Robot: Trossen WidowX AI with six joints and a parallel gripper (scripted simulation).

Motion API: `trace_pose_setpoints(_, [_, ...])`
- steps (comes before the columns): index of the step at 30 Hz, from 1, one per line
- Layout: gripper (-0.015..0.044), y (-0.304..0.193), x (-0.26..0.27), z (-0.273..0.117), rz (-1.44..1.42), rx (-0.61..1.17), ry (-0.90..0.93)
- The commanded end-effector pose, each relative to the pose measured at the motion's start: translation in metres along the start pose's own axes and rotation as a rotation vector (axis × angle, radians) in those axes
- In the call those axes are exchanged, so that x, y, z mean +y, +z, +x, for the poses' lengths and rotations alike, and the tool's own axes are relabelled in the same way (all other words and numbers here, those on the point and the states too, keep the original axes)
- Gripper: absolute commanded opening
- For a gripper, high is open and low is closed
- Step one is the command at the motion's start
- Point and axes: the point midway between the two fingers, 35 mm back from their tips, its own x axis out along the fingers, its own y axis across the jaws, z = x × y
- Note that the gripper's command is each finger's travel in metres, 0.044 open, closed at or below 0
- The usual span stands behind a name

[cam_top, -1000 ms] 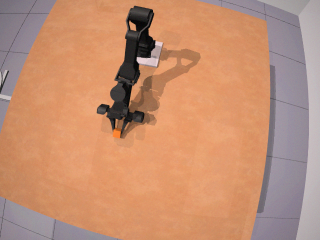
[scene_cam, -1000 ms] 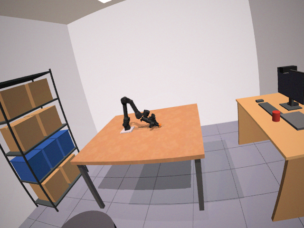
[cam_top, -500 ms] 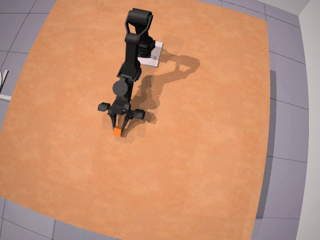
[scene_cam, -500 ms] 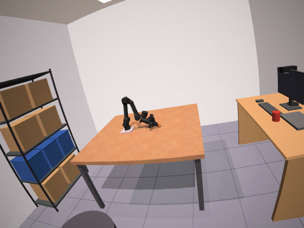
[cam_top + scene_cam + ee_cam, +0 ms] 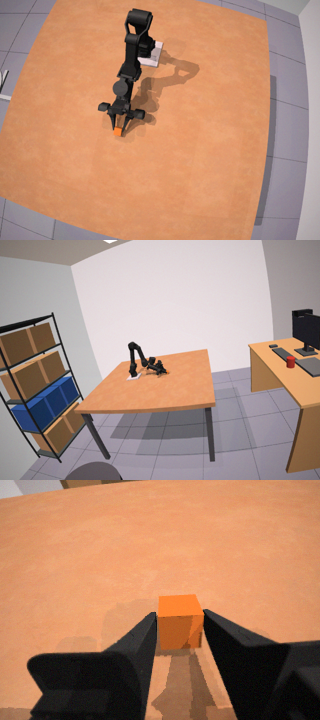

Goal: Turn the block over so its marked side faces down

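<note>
Orange block (image 5: 180,621): one, between gripper (image 5: 180,630) fingers.

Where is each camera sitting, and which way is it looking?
Top: high above the table, looking down on the whole arm and the orange block.
Exterior: across the room, facing the table, shelf and desk; the arm looks small.
Wrist: on the arm, looking forward past both fingers at the block.
All three share the block between the gripper fingers.

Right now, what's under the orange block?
The block rests on the wooden table, between the fingers of the gripper, which are just starting to open. Its bottom face is hidden, so I can't see whether the mark faces down.
</note>
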Motion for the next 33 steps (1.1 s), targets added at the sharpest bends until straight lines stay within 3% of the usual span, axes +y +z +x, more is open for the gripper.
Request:
trace_pose_setpoints(1, [0.0262,-0.0004,0.0004,0.0,0.006,0.0,0.004])
trace_pose_setpoints(8, [0.044,-0.0004,0.0004,0.0,0.006,0.0,0.004])
trace_pose_setpoints(33, [0.044,-0.0004,0.0004,0.0,0.006,0.0,0.004])
